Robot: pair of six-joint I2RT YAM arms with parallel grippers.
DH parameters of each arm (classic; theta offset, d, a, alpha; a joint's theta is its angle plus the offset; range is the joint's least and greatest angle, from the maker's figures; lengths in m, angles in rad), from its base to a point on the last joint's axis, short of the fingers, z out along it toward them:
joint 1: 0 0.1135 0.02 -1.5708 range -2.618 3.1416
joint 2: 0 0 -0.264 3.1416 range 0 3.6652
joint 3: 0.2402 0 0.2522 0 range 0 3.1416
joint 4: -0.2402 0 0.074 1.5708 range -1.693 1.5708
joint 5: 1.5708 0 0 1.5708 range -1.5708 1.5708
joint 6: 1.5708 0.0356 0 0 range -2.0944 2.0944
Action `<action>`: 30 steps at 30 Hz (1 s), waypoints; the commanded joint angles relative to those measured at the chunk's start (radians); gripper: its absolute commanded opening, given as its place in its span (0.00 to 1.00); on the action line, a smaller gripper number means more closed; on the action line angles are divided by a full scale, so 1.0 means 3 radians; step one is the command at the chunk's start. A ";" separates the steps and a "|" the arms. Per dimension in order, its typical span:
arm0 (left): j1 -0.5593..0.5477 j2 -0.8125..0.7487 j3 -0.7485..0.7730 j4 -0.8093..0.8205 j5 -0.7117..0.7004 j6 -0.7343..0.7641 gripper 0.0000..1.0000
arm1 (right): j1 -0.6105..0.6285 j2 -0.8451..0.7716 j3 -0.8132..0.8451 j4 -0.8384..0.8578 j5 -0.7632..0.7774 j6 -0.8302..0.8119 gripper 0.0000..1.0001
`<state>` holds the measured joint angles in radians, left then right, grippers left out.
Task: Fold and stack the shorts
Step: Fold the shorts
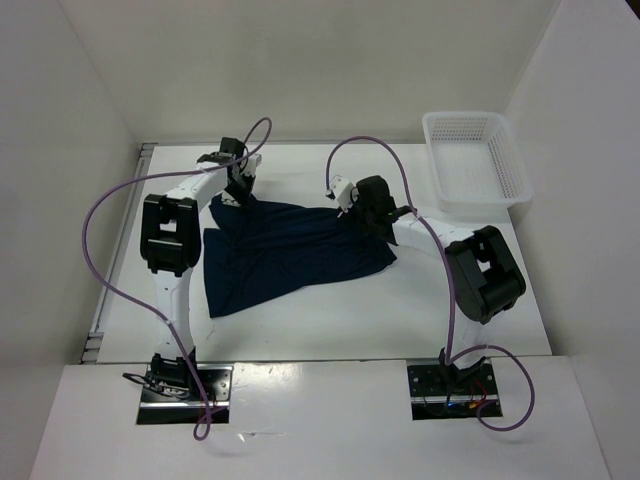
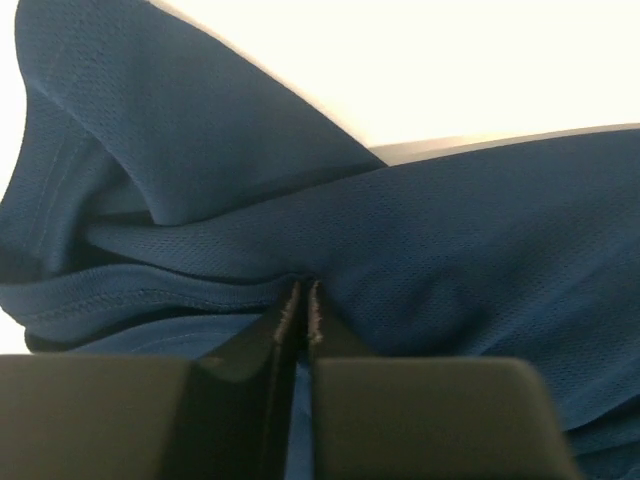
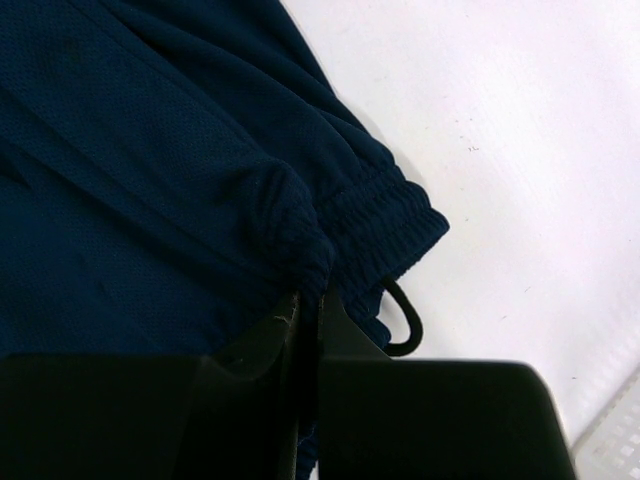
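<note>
dark navy blue soft cloth shorts [image 1: 290, 250] lie spread on the white table [image 1: 420, 310]. left gripper [image 2: 302, 293] pinches a fold at their far left corner. right gripper [image 3: 308, 300] is clamped on the gathered waistband [image 3: 385, 215]. white mesh plastic basket [image 1: 470, 165] sits at far right.

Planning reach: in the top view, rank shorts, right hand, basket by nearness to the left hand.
1. shorts, pinched in the left hand.
2. right hand, across the cloth to the right.
3. basket, far right corner.
</note>
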<state>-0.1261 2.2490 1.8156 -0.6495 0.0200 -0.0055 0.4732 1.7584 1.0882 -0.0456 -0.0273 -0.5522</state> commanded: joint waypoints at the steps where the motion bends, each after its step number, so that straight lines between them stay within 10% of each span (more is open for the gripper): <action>1: -0.0009 -0.0021 -0.0044 -0.0013 0.0071 0.0018 0.08 | -0.0018 0.0044 0.0105 0.0065 -0.0011 -0.0031 0.00; 16: 0.0492 -0.0751 0.0841 -0.0380 -0.0057 0.0018 0.00 | -0.0018 0.0116 0.0340 0.0775 0.0607 -0.0214 0.00; 30: 0.0523 -0.2720 -0.0973 -0.1240 0.0393 0.0018 0.00 | -0.0161 -0.0441 0.0356 0.0234 0.0393 -0.0414 0.00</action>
<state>0.0257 1.4719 1.6119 -0.8913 0.0841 -0.0036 0.4274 1.7374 1.1786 0.0696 0.1181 -0.6540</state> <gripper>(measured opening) 0.008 0.041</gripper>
